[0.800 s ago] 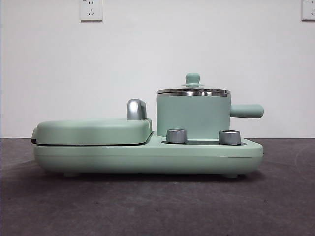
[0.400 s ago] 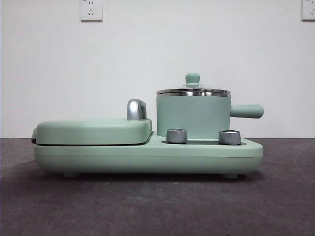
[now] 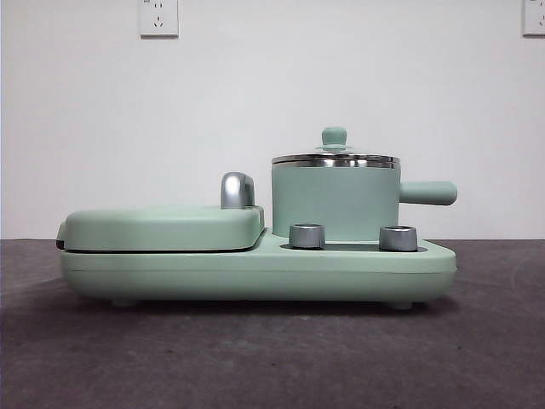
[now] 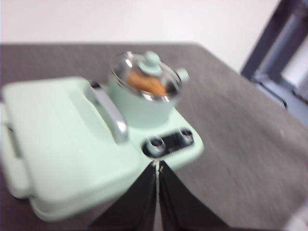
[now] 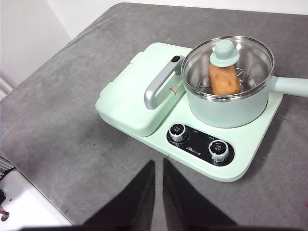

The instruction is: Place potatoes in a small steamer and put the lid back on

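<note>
Right of centre in your front view, the small steamer [image 3: 335, 203] sits on the cooker base [image 3: 255, 268] with the lid [image 5: 227, 67] on; the potato [image 5: 224, 79] lies inside. Your left gripper [image 4: 157, 166] and right gripper [image 5: 159, 166] are closed, empty, above the desk [image 5: 72, 120].

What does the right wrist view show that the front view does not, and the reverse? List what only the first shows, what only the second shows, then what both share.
Only the right wrist view: the potato lying on a wire rack inside the small steamer, seen through the lid; the printed faces of the two control dials; the right gripper, jaws nearly closed, empty, apart from the cooker.

Only the front view: two wall sockets high on the wall, and the cooker's feet.

Both: the steamer with lid on, its side handle, the griddle cover with chrome handle, two dials.
</note>
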`<state>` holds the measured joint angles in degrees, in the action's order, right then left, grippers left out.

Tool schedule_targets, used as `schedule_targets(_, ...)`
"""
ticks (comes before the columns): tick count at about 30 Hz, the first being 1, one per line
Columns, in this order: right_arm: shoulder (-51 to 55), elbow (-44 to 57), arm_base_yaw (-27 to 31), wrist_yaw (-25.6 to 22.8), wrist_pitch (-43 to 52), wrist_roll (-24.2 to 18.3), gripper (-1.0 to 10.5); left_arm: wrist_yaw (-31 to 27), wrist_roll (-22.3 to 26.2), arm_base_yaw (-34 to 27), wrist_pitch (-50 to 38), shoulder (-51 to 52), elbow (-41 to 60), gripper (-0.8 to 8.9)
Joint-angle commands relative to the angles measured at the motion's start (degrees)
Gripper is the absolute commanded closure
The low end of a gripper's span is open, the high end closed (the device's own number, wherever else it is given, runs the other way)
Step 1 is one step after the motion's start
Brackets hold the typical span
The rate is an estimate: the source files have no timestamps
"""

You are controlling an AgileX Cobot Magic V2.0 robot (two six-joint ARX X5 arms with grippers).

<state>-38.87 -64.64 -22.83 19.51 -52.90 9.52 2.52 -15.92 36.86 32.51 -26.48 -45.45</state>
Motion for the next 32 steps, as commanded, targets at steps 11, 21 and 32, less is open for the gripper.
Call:
schedule_targets(11, -0.33, -0.57, -0.28, -0.02, 0.63, 0.55, 9.2, 0.0, 3.72, -25.07, -25.33, 14.6, 30.82, 8.08)
schedule_targets(21, -0.33, -0.57, -0.28, -0.02, 0.63, 0.55, 9.2, 0.0, 10.93, -31.39, -24.81, 20.22, 41.75, 8.09)
schedule_targets(32, -0.33, -0.57, -0.28, -0.02, 0.63, 0.55, 9.2, -0.07, 10.75, -37.31, -21.77, 26.34, 44.74, 8.09)
